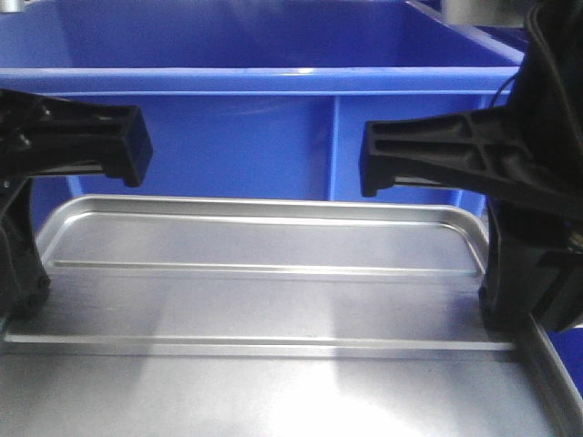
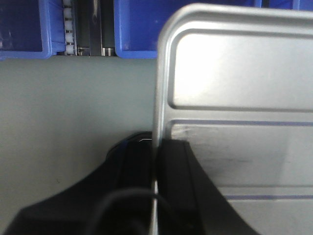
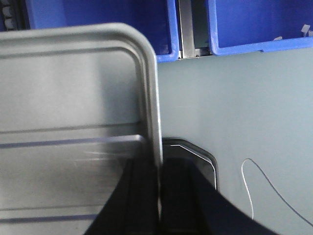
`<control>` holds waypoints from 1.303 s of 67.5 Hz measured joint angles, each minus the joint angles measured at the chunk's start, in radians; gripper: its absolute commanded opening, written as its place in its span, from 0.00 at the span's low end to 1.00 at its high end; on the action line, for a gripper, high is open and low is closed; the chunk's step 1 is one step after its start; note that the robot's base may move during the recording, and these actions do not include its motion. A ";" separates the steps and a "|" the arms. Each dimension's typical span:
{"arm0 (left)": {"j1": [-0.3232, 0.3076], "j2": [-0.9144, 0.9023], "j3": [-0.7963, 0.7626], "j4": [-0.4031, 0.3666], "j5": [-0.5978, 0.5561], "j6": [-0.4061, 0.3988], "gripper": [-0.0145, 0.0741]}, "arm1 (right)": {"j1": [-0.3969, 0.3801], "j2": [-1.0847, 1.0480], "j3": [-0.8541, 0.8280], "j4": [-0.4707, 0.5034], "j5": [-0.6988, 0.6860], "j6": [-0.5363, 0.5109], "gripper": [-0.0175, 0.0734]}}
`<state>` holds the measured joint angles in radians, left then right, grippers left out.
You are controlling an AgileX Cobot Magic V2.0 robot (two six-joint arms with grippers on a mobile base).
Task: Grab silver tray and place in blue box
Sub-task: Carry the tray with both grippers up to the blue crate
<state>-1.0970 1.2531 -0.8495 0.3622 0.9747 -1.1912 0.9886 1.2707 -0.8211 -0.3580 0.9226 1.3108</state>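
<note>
Where its short ends meet the two claws, the silver tray (image 1: 273,300) is pinched at both sides: a shallow rectangle of shiny, faintly brushed metal with rounded corners and a low rolled rim. Two straight raised ridges (image 1: 264,269) run along its floor. In the front view its long axis lies crosswise, left to right, parallel to the wall of the crate behind it.

At the tray's left end, the left gripper (image 2: 156,196) is closed on the rim, with one black finger (image 2: 176,181) on the tray's inner side and the other outside it. At the tray's right end, the right gripper (image 3: 159,196) clamps the rim the same way, jaws tight against the thin metal edge. Both claws are matte black plastic with ribbed, angular bodies.

Just behind the tray stands the blue box (image 1: 237,146), glossy bright blue plastic with a lipped rim and a vertical rib down its near wall. The tray sits lower than that rim, outside the box.

Beneath and beside the tray lies a dull grey-green table (image 2: 73,107); whether the tray touches it cannot be told. To the tray's right, a thin pale wire (image 3: 264,186) curls on that surface.
</note>
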 measured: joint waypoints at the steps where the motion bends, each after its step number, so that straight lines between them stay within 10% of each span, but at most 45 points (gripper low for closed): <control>1: 0.000 0.000 0.000 0.000 0.000 0.000 0.16 | 0.000 0.000 0.000 0.000 0.000 0.000 0.27; 88: 0.000 0.000 -0.006 0.000 0.000 0.004 0.16 | 0.000 0.000 -0.010 0.000 0.007 -0.052 0.27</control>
<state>-1.0970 1.2531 -0.8558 0.3622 0.9751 -1.1871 0.9886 1.2707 -0.8308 -0.3580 0.9299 1.2590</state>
